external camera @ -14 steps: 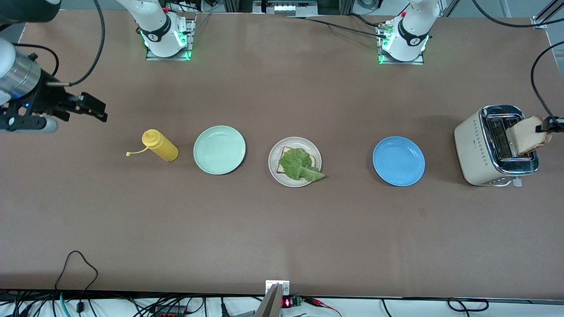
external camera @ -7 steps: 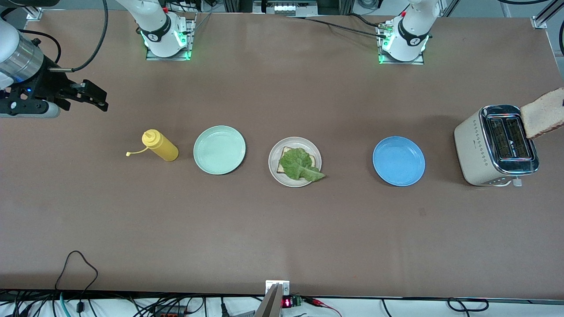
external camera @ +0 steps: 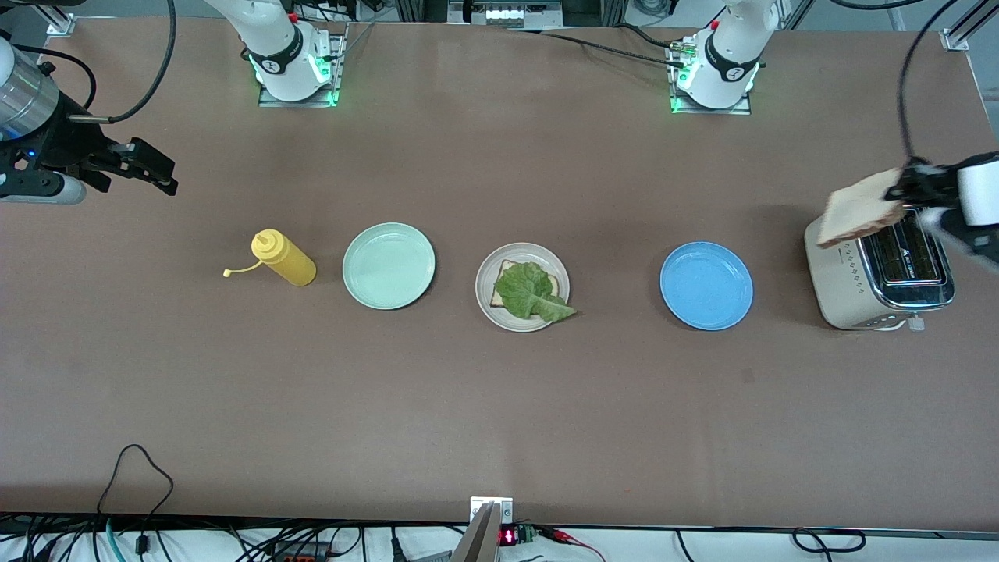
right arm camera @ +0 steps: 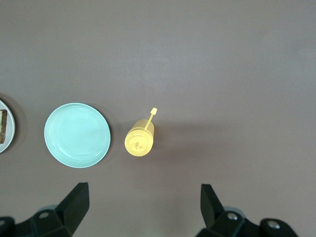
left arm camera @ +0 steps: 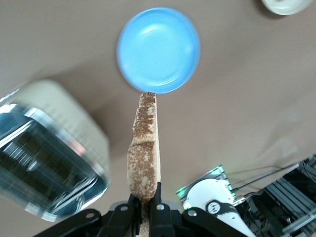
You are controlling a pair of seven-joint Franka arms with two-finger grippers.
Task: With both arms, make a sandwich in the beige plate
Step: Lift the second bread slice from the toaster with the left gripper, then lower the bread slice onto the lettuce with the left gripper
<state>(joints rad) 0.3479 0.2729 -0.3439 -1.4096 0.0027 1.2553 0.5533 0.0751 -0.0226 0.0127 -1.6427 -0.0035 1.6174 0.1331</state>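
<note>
Front view: toaster (external camera: 851,289) at the left arm's end; left gripper (external camera: 909,190) above it, clenched on a bread slice (external camera: 858,217). Beige plate (external camera: 487,300) mid-table holds bread (external camera: 499,290) under lettuce (external camera: 531,292). Right gripper (external camera: 148,168) waits, fingers spread, over bare table near the mustard bottle (external camera: 285,258).

Worktop (external camera: 499,406): matt brown, smooth. Toaster (external camera: 847,289): cream plastic-looking body, glossy chromed metal top. Bread slice (external camera: 858,215): rough, porous crumb. Three plates (external camera: 706,316): smooth, faint sheen. Yellow bottle (external camera: 285,259): smooth plastic. Lettuce (external camera: 532,293): crinkled.
</note>
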